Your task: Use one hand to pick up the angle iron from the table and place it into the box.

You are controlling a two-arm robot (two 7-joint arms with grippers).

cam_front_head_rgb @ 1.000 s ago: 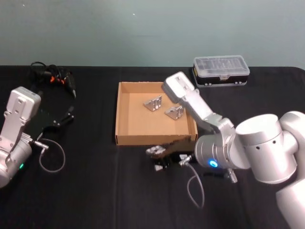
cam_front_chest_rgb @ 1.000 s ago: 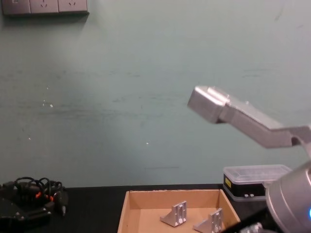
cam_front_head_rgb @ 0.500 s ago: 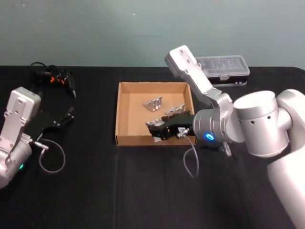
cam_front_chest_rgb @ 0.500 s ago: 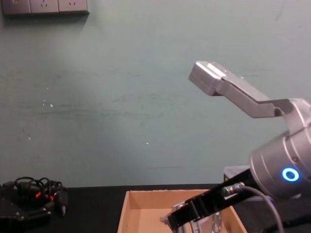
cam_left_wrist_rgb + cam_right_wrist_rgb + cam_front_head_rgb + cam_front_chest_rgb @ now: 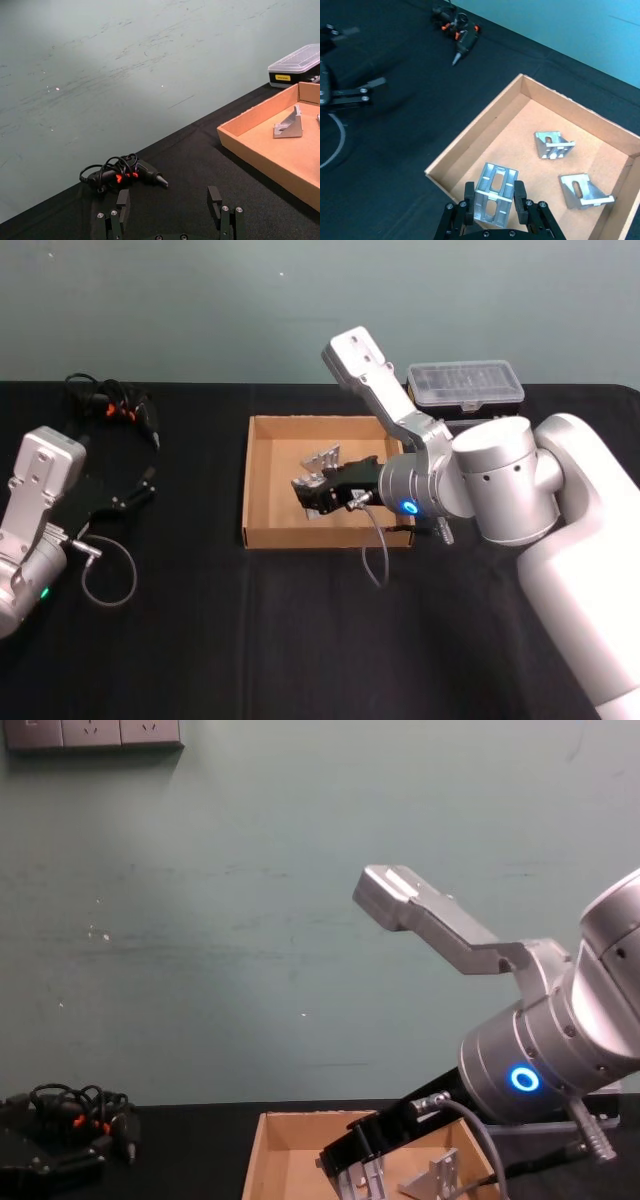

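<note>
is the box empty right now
No, two angle irons lie in the box, and the right gripper holds a third above it.

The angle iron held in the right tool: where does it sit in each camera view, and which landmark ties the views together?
Head view: angle iron in the right tool, above the box, picture centre.
Right wrist view: low in the picture, centre, between the tool's fingers.
Chest view: at the bottom edge, right of centre.
Shared landmark: the box, also at the right of the left wrist view.
</note>
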